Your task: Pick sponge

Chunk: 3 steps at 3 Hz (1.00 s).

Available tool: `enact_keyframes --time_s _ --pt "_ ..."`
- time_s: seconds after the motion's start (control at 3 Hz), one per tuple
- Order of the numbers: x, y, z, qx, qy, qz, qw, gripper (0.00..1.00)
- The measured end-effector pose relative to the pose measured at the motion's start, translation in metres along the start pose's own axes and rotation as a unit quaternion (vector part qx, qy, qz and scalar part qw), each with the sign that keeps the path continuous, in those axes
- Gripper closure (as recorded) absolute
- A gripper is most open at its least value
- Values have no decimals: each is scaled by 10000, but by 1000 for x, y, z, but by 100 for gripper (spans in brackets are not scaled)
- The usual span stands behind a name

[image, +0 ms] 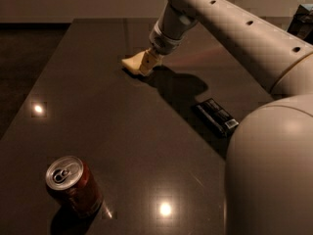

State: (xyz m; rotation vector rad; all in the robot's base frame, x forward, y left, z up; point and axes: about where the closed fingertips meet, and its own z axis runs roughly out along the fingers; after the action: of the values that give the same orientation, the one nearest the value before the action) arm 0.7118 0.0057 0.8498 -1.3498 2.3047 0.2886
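The sponge (129, 63) is a small pale yellow block lying on the dark table (98, 106) at the far middle. My gripper (145, 62) reaches down from the upper right and sits right at the sponge's right end, touching or overlapping it. The gripper hides part of the sponge, and where one ends and the other begins is hard to tell. The arm (230, 28) runs from the gripper to the upper right.
A red soda can (73, 186) stands near the front left. A black wrapped snack bar (217, 115) lies to the right of centre. My pale robot body (274, 170) fills the lower right. The table's left edge runs along dark floor.
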Motion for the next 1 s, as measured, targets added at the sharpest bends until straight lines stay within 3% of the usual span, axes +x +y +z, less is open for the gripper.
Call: enact_keyframes --time_s 0.33,0.67,1.0 --pt "0 3 -7 -70 -106 41 9999 84" --pt "4 7 -36 -198 -403 104 9989 100" --pt "7 5 -98 -158 -843 -71 9963 100"
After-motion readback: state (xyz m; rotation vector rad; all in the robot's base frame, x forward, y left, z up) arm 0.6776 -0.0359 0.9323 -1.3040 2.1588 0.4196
